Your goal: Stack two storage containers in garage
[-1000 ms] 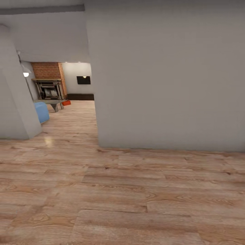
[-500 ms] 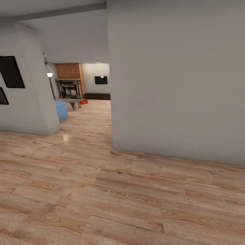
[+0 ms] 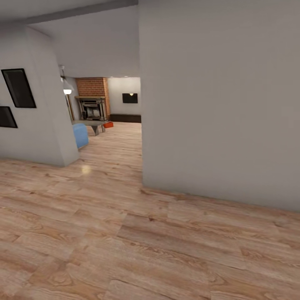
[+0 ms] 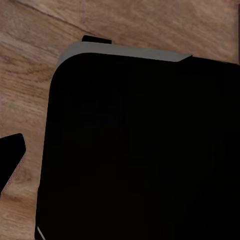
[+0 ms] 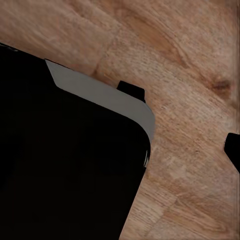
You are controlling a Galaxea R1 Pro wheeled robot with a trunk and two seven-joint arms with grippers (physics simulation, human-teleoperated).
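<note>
One orange-red storage container (image 3: 108, 124) shows small and far off on the wood-plank floor of the living room (image 3: 109, 137), just right of a low grey table (image 3: 90, 123) and in front of the red-brick fireplace (image 3: 92, 107). I stand in a hallway well short of it. In the left wrist view my left gripper (image 4: 52, 95) hangs over the wood floor and my own black base, its dark fingertips (image 4: 11, 155) apart and empty. My right gripper (image 5: 181, 120) also has its fingertips (image 5: 131, 90) spread, with bare floor between them.
A broad pale wall block (image 3: 216, 104) fills the right half of the head view, its corner at the passage edge. On the left stands another wall (image 3: 37, 121) with dark framed pictures (image 3: 18, 87). A blue sofa end (image 3: 80, 135) sits past its corner. Wood floor (image 3: 125, 233) stretches ahead.
The head view has swung left and moved on: the right wall's corner and the doorway sit further right in the picture, and the framed pictures on the left wall have come into view.
</note>
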